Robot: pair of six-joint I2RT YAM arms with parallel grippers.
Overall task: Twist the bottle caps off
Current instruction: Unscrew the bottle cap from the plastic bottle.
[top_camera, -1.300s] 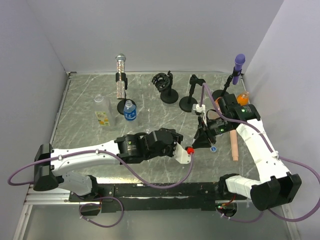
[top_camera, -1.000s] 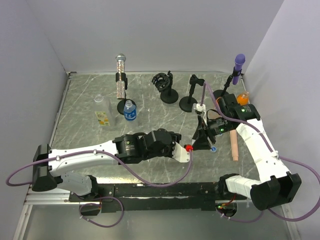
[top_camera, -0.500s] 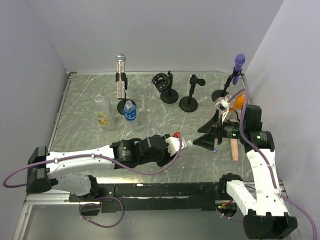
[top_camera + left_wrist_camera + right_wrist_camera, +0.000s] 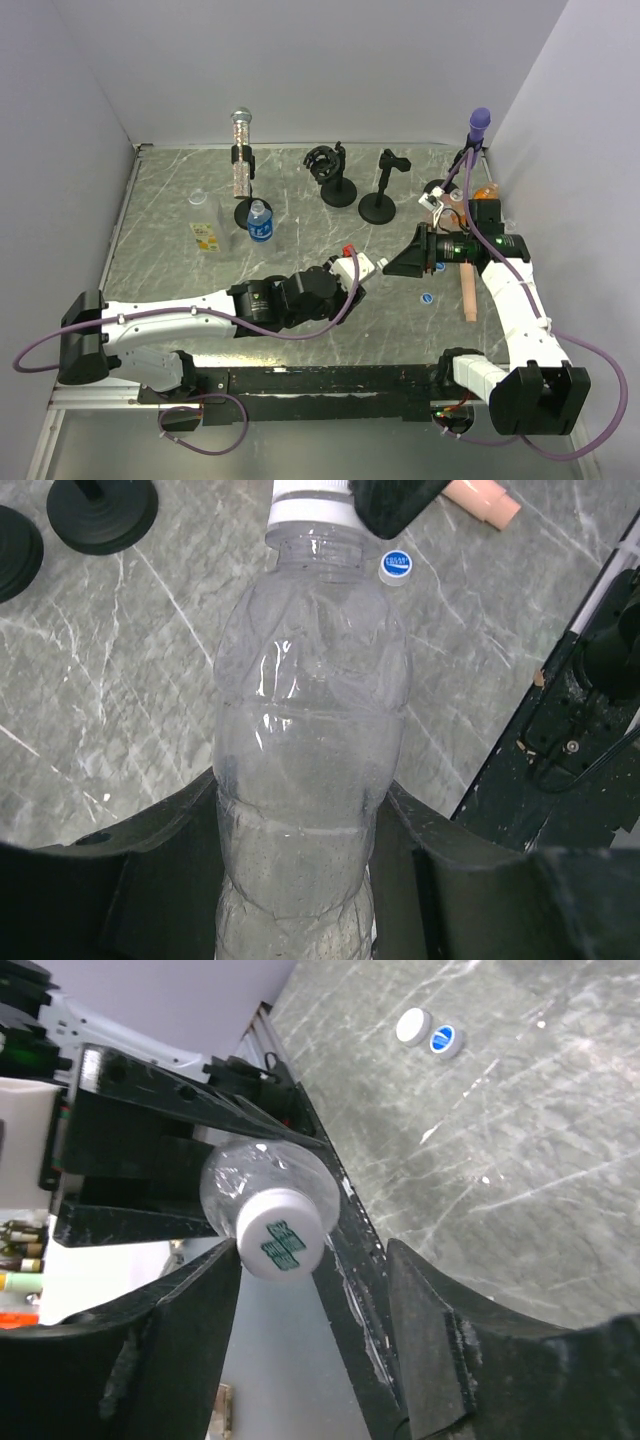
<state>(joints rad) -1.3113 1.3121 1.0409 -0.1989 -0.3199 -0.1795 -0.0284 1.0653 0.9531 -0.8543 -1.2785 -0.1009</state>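
Note:
My left gripper [image 4: 310, 845] is shut on the body of a clear, label-less bottle [image 4: 310, 710], held lying above the table's middle [image 4: 366, 268] with its neck to the right. Its white cap [image 4: 283, 1233] with green print is on the neck. My right gripper [image 4: 315, 1260] faces it end-on and is open. The cap sits between the jaws, close against the left finger [image 4: 190, 1310], with a wide gap to the right one. A loose blue cap [image 4: 425, 297] and a white cap [image 4: 412, 1026] lie on the table.
A blue-labelled bottle [image 4: 259, 222] and a yellow-green-labelled bottle [image 4: 206, 225] stand at the back left, an orange bottle [image 4: 484, 194] by the right wall. Microphone stands [image 4: 378, 200] line the back, with a silver microphone [image 4: 241, 150] and a purple one [image 4: 479, 125]. A peach cylinder [image 4: 468, 290] lies right.
My right gripper opened wider and turned to face the cap. The left arm turned the bottle.

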